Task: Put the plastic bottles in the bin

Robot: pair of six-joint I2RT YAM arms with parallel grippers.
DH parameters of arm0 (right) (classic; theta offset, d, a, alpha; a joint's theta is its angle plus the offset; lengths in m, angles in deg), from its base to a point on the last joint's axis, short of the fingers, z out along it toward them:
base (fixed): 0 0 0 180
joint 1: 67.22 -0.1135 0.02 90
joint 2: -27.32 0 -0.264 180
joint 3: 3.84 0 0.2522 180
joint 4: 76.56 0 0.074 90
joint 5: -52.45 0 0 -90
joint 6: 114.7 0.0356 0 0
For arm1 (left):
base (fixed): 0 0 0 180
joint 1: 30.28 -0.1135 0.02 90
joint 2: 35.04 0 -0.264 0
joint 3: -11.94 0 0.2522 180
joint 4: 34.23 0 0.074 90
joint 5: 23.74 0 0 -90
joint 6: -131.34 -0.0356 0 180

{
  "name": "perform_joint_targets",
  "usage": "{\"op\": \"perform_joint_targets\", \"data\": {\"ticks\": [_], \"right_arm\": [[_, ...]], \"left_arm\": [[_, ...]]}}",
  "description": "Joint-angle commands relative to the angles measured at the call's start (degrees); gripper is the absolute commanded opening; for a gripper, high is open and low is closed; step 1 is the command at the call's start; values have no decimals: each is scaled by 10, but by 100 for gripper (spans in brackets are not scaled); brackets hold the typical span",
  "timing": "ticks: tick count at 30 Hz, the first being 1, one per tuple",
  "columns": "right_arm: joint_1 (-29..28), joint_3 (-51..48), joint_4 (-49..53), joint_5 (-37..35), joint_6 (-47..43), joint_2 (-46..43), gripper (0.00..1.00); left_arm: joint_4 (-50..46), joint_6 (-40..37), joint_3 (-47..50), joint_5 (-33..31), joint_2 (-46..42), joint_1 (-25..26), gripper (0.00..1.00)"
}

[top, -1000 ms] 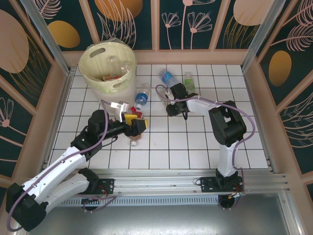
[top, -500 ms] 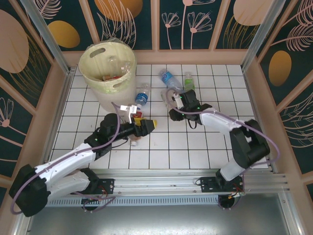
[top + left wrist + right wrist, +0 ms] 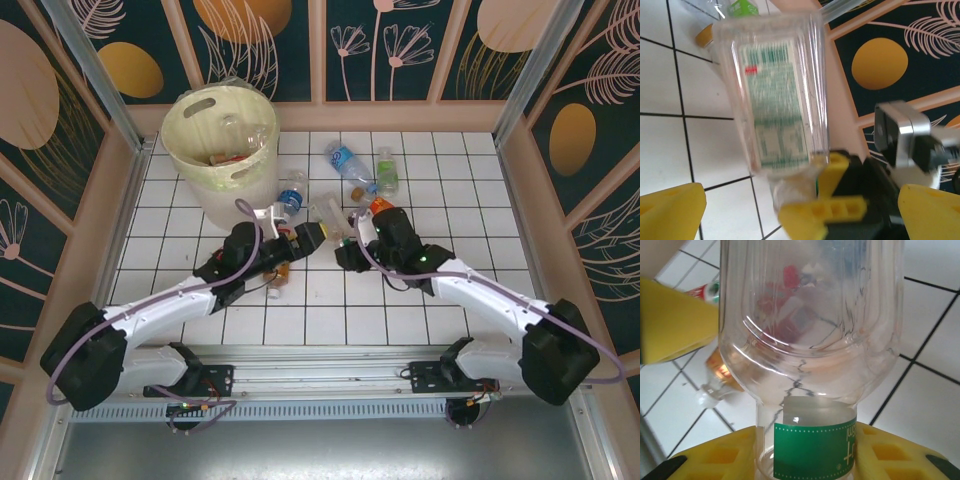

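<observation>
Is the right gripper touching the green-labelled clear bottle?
Touching. The right wrist view shows the right gripper clamping the bottle at its neck from both sides.

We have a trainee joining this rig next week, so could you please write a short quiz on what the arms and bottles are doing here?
1. True or false: the left gripper is open.
2. The right gripper holds the clear bottle by: A its neck end; B its wide base; C its middle.
3. Fill in the blank: the bin stands in the far ____ corner of the table.

Key: 1 true; 2 A; 3 left.
</observation>
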Motion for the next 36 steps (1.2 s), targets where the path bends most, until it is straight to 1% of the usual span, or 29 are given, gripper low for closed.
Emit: {"op": "perform_joint_targets", "data": {"ticks": [1, 8, 12, 15, 16, 19, 20, 29, 31, 32, 33, 35, 36], "right_arm": [[-16, -14, 3, 38, 19, -37, 41], [-46, -31, 24, 44, 31, -79, 41], [-62, -28, 31, 29, 32, -68, 41], [-70, -27, 35, 15, 32, -62, 41], [-73, -28, 34, 10, 32, -60, 41], [-76, -26, 37, -3, 33, -54, 41], [-78, -26, 38, -6, 34, -52, 41], [-84, -26, 32, -23, 39, -53, 41], [-86, -24, 30, -23, 43, -57, 48], [-86, -25, 27, -24, 44, -60, 52], [-86, -25, 26, -24, 46, -65, 59], [-86, -29, 22, -23, 51, -78, 66], [-87, -31, 21, -22, 53, -87, 71]], "left_arm": [[36, 14, -19, -3, 20, 3, 99], [23, 8, -38, -5, 53, 3, 97], [20, 18, -46, 3, 57, 3, 87], [-2, 16, -52, -1, 50, 3, 83], [-8, 16, -54, -2, 47, 3, 80], [-20, 18, -56, -3, 44, 3, 66], [-23, 18, -56, -4, 44, 3, 64], [-38, 13, -61, -8, 36, 3, 54], [-49, 9, -68, -12, 31, 3, 53], [-56, 6, -71, -15, 28, 3, 53], [-68, 4, -75, -23, 25, 3, 54], [-88, -7, -85, -34, 20, 3, 54], [-101, -14, -94, -39, 19, 2, 54]]}}
